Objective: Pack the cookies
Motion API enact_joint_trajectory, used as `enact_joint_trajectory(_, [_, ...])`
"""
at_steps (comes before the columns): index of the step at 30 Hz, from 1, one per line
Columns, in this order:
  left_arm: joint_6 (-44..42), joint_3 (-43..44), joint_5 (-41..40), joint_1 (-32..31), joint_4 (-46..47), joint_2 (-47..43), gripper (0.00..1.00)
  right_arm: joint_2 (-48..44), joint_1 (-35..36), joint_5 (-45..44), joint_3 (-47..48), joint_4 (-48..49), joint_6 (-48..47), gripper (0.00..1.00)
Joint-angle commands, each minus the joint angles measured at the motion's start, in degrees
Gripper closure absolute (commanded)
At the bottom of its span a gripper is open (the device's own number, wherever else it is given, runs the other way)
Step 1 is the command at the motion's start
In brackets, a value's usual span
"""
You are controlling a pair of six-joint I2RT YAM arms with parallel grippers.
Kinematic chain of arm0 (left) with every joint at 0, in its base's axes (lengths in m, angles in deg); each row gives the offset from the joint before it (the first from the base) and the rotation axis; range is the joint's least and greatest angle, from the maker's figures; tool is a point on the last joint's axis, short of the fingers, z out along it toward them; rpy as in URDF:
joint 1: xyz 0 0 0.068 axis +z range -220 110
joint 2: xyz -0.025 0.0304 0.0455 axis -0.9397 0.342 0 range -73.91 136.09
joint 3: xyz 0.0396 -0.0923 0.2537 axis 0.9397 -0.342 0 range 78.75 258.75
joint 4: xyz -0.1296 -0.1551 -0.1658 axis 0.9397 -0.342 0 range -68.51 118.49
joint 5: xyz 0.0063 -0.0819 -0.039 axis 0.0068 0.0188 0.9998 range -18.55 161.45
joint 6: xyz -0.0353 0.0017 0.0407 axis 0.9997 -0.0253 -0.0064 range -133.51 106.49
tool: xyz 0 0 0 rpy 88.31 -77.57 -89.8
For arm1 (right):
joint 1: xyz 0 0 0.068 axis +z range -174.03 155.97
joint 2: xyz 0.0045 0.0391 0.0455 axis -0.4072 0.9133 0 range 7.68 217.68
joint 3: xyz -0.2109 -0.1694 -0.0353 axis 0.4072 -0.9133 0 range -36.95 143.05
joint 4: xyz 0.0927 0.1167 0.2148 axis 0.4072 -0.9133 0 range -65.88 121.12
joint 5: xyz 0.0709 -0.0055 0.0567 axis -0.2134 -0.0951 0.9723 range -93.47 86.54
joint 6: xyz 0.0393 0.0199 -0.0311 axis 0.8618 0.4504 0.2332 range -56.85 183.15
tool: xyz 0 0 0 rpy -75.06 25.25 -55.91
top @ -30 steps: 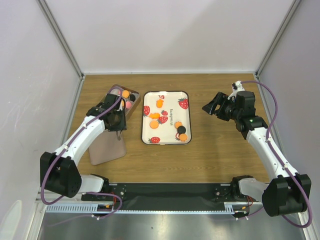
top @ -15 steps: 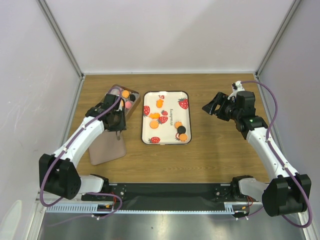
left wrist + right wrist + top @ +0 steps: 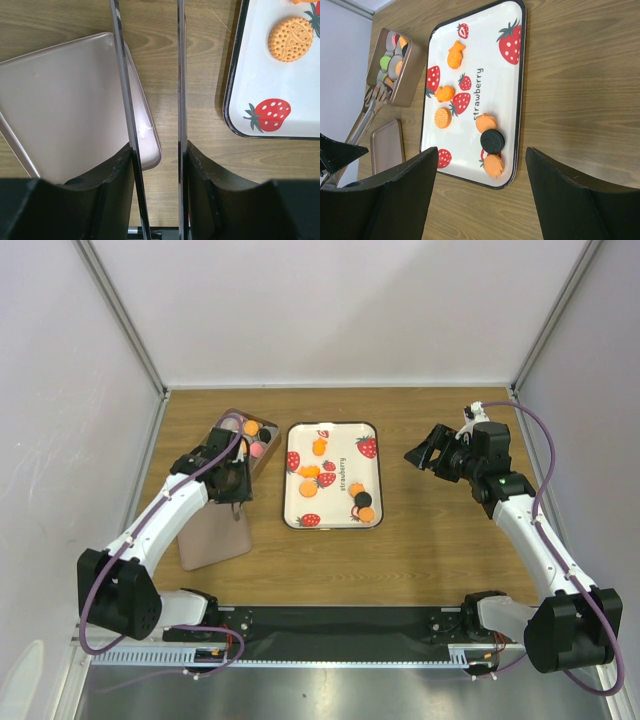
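Note:
Several orange cookies (image 3: 319, 447) and one black cookie (image 3: 362, 499) lie on the white strawberry-print tray (image 3: 296, 435). In the right wrist view the black cookie (image 3: 492, 141) sits between two orange ones near the tray's (image 3: 522, 75) right rim. More cookies fill the open metal tin (image 3: 236, 420). My left gripper (image 3: 233, 486) is shut on metal tongs (image 3: 180, 75), over the wood between the tin's lid (image 3: 65, 105) and the tray (image 3: 232, 100). A round orange cookie (image 3: 290, 32) shows there. My right gripper (image 3: 424, 453) is open and empty, right of the tray.
The flat lid (image 3: 212, 536) lies on the table near my left arm. The tin (image 3: 393, 70) and lid (image 3: 387, 145) also show in the right wrist view. White walls enclose the table on three sides.

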Motion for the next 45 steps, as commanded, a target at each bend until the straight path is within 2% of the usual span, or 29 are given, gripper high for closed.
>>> enact_joint_trajectory(1, [-1.1,1.9,0.6,0.3,0.2,-2.2,0.55,-0.5,0.1,-0.5,1.1,0.5,-1.1,0.23])
enact_joint_trajectory(7, [-0.9,5.4,1.1,-0.6,-0.6,-2.3,0.56,-0.3,0.2,-0.6,1.0,0.7,-0.9,0.23])
enact_joint_trajectory(10, [-0.2,8.6,0.6,-3.1,-1.2,-1.8,0.56,-0.5,0.3,-0.9,1.1,0.6,-1.0,0.23])
enact_joint_trajectory(17, [3.1,17.7,-0.7,-14.2,2.1,3.6,0.56,-0.2,0.1,-2.3,3.9,-1.6,-1.2,0.23])
enact_joint_trajectory(24, [6.7,27.7,-1.0,-26.5,12.8,17.3,0.57,-1.1,0.1,-7.5,18.4,-10.3,0.2,0.22])
enact_joint_trajectory(29, [8.7,36.5,-0.4,-33.6,20.0,32.2,0.57,-2.5,0.2,-9.0,27.4,-14.0,2.2,0.22])
enact_joint_trajectory(36, [9.6,53.6,-0.3,-39.5,23.0,51.5,0.57,-6.4,0.2,-10.3,26.3,-14.8,3.3,0.21])
enact_joint_trajectory(42, [10.1,60.7,-2.8,-41.6,24.5,61.6,0.55,-8.8,-0.2,-13.0,24.9,-16.1,2.4,0.21])
enact_joint_trajectory(45, [10.6,61.1,-3.3,-41.8,25.6,63.9,0.52,-8.9,-0.3,-13.1,24.5,-16.5,2.1,0.21])
